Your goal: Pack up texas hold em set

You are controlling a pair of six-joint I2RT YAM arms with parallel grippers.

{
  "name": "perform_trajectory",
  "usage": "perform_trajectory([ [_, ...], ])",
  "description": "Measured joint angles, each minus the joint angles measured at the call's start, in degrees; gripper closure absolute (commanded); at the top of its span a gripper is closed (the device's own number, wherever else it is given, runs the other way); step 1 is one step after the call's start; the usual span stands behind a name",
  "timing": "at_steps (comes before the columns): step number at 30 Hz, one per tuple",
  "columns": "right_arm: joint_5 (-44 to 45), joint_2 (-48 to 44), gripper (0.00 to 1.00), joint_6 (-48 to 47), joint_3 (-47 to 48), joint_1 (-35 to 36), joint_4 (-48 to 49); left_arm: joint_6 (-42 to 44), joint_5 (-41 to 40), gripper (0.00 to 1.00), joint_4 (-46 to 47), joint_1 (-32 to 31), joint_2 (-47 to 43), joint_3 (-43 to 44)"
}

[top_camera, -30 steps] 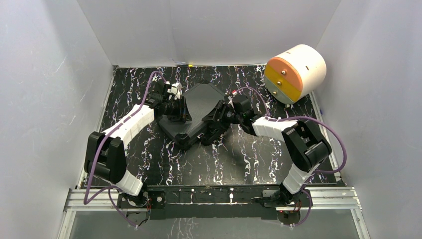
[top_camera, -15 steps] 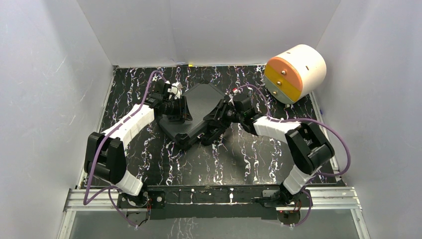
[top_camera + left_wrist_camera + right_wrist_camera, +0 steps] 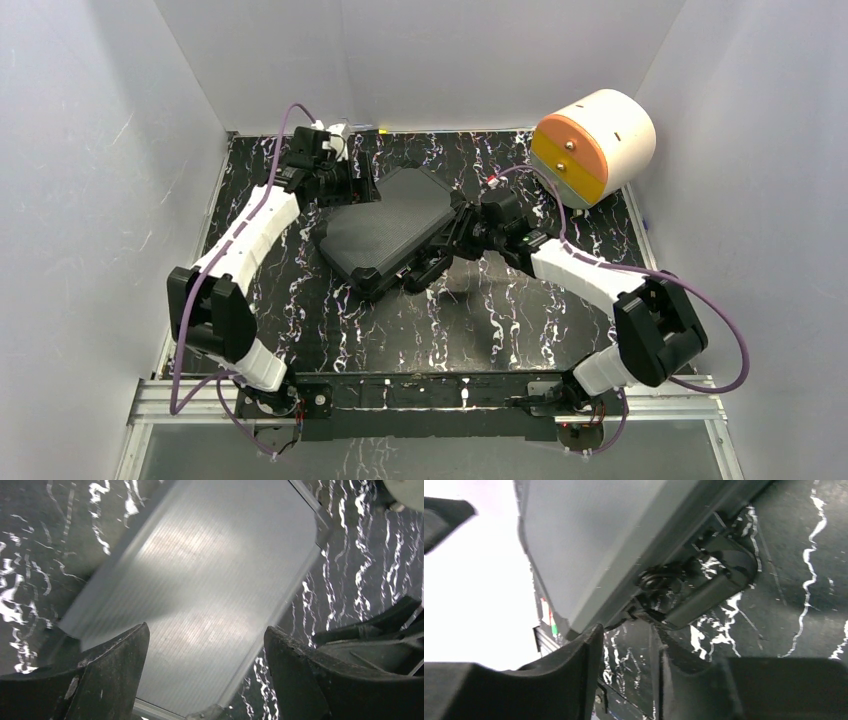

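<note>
The black case (image 3: 385, 230) of the texas hold em set lies with its lid down, set at an angle on the marbled table. Its ribbed lid (image 3: 210, 580) fills the left wrist view. My left gripper (image 3: 358, 190) hovers open off the case's back left corner, nothing between its fingers (image 3: 120, 655). My right gripper (image 3: 437, 262) sits at the case's front right side, above and just behind the handle (image 3: 709, 585). Its jaws stand a narrow gap apart with only table showing between them. The case wall (image 3: 589, 540) is just beyond its fingertips (image 3: 589, 645).
A big white cylinder with orange-yellow drawers (image 3: 592, 145) lies at the back right corner. White walls close in the table on three sides. The right arm's fingers (image 3: 380, 630) show at the right edge of the left wrist view.
The case lid has stayed flat. My left gripper has let go, opened wide and pulled back to the rear left. The right jaws have narrowed.
</note>
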Motion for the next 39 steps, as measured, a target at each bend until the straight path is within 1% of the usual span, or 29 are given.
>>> perform_trajectory([
  [2,0.63,0.87,0.62,-0.28,-0.09,0.00,-1.84,0.85,-0.31,0.11,0.00,1.44,1.31,1.49],
  [7,0.68,6.62,0.67,-1.03,0.48,0.00,-4.11,3.65,1.75,0.03,0.00,7.37,7.78,3.37],
  [11,0.39,11.74,0.68,-2.32,3.41,0.28,-5.55,6.91,4.79,0.02,-1.44,10.99,12.63,4.26],
  [14,0.00,13.68,0.68,-3.06,5.51,0.37,-5.55,8.92,6.93,0.04,-2.64,11.72,15.61,5.73],
  [17,-0.52,15.04,0.68,-3.50,6.84,0.66,-5.51,10.32,9.57,0.10,-3.69,11.65,16.83,5.97],
  [24,-2.05,19.67,0.74,-4.81,9.16,1.44,-6.36,12.26,14.16,0.16,-3.96,12.28,18.36,5.84],
  [28,-2.10,20.26,0.76,-5.07,9.40,1.77,-7.87,12.70,15.37,0.25,-3.34,12.72,18.80,5.44],
  [29,-2.03,20.26,0.76,-5.14,9.49,1.84,-8.11,12.72,15.50,0.30,-3.08,12.85,18.84,5.27],
  [32,-1.62,20.26,0.77,-5.16,9.66,1.99,-8.52,12.94,15.54,0.39,-2.62,13.22,18.88,4.87],
  [35,-0.24,20.70,0.80,-5.20,10.51,2.25,-9.31,12.74,16.02,0.44,-2.49,13.68,18.97,4.81],
  [39,1.62,22.60,0.83,-5.09,12.50,2.73,-10.54,12.41,16.26,0.48,-2.25,13.90,18.99,4.76],
])
